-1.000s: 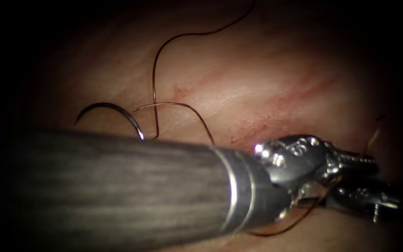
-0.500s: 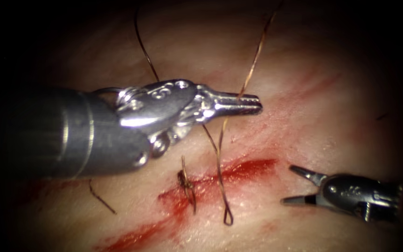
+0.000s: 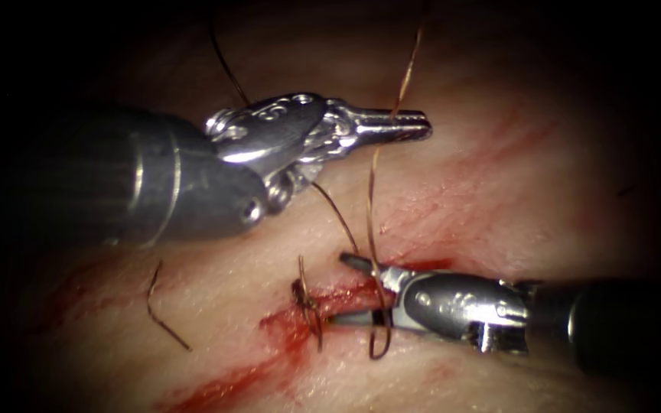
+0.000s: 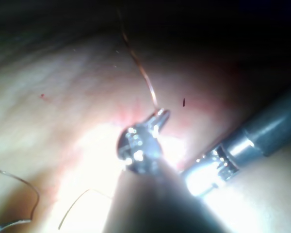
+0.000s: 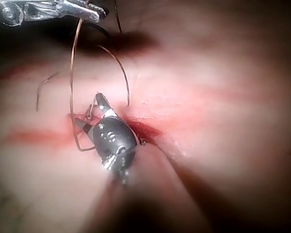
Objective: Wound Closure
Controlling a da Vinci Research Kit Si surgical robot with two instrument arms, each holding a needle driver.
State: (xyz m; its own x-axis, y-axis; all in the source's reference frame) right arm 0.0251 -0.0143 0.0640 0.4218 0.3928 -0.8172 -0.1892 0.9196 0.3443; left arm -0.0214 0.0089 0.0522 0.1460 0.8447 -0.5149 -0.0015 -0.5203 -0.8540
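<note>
Over the cut: both tools at work on the tissue (image 3: 499, 191)
Left tool (image 3: 392, 124): jaws clamped on the thread (image 3: 371, 214), held up above the cut (image 3: 323, 306)
Right tool (image 3: 357, 289): jaws spread apart around the hanging thread loop, gripping nothing, tips at the cut (red fluid (image 3: 223, 382) along it)
Stitch (image 3: 307, 302): thread knot sits in the cut, left of the right tool's tips
Cut thread end (image 3: 161, 310): lies on tissue left of the stitch
Needle: cannot tell where

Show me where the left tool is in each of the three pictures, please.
Endoscope view: the left tool is above the cut, shut on the thread.
Left wrist view: the left tool, close up, gripping the thread.
Right wrist view: the left tool, beyond the open right tool.
Shared landmark: the held thread.
</note>
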